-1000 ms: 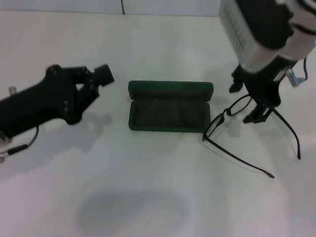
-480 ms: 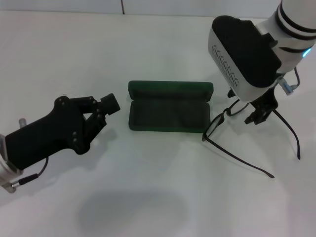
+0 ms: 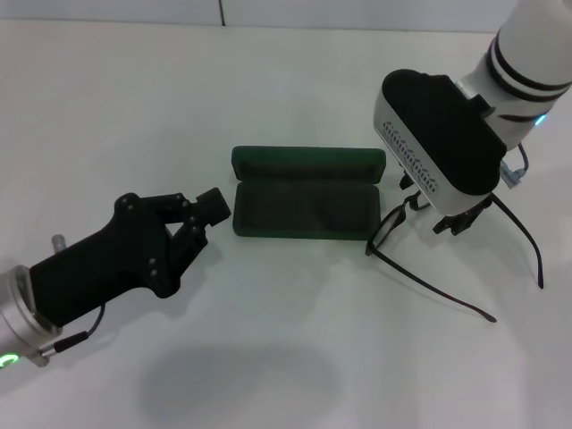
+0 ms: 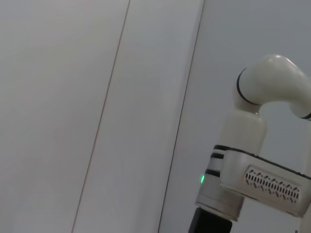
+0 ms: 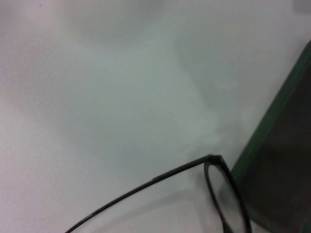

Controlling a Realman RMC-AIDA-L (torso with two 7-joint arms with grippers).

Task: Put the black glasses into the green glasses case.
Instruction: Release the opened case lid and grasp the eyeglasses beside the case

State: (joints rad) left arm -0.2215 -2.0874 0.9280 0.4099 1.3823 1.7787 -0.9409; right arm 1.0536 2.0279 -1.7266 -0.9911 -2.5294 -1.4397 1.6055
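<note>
Right gripper (image 3: 435, 204): positioned low over the front frame of the black glasses (image 3: 420, 259), just beside the right end of the green glasses case (image 3: 307, 204). The white and black wrist housing covers most of the fingers from the head view; only dark finger ends show on either side of the frame. Whether these are clamped on the frame or merely straddling it cannot be told.

Black glasses: lying on the white table (image 3: 295, 80), temple arms unfolded and pointing toward the robot and to its right. The nearer lens rim sits close to the case's right front corner. The right wrist view shows one lens (image 5: 228, 194) and a temple arm just beside the case's green edge (image 5: 272, 116); contact between them cannot be confirmed.

Green glasses case: open at the table's centre, lid standing up at the back, dark lining exposed, nothing inside.

Left gripper (image 3: 201, 214): held well above the table to the left of the case, fingertips drawn together, close to the case's left end and holding nothing.
</note>
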